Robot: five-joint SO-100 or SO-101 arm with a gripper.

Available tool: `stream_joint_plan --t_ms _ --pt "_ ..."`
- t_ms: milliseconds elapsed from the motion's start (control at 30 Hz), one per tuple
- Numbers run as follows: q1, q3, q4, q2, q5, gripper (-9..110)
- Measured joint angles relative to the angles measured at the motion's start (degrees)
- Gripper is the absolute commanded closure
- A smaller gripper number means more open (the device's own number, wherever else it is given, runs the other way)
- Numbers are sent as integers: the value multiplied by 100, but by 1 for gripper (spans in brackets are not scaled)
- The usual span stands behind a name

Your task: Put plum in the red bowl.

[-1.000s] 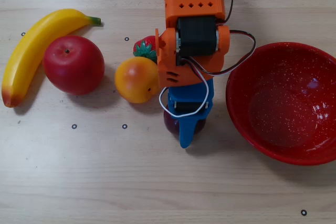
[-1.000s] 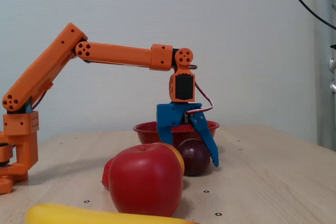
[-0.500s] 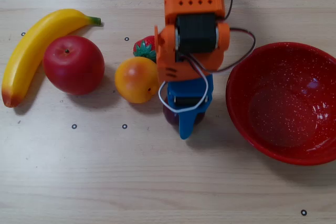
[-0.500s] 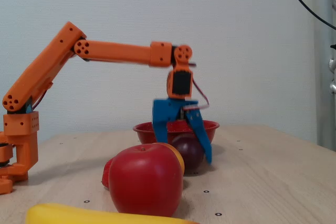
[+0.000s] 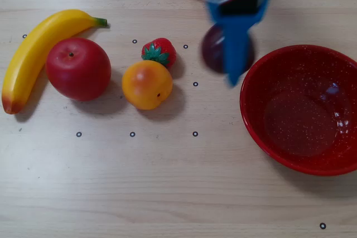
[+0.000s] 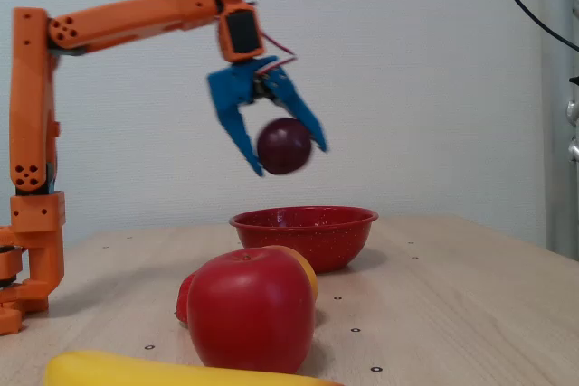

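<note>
My blue gripper (image 6: 288, 158) is shut on the dark purple plum (image 6: 284, 145) and holds it high in the air above the table. In the overhead view the gripper (image 5: 234, 73) covers the middle of the plum (image 5: 211, 49), which shows just left of the red speckled bowl (image 5: 268, 71). In the fixed view the red bowl (image 6: 304, 234) stands on the table below the held plum. The bowl holds nothing that I can see.
A banana (image 5: 39, 48), a red apple (image 5: 78, 69), an orange (image 5: 147, 85) and a strawberry (image 5: 159, 52) lie left of the gripper. In the fixed view the apple (image 6: 251, 311) and banana (image 6: 163, 372) stand close to the camera. The orange arm base (image 6: 32, 178) is at the left.
</note>
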Motion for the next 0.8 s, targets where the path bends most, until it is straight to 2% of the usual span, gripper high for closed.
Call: stream_joint_plan --t_ms 233,500,600,733,800 --pt "1143 1178 -1072 879 -26 101" --pt "1714 1222 -1723 114 431 99" --pt "1740 1116 -1749 -510 483 92" --pt "1714 580 -1793 -958 466 71" --pt "1723 501 -1793 -1090 466 69"
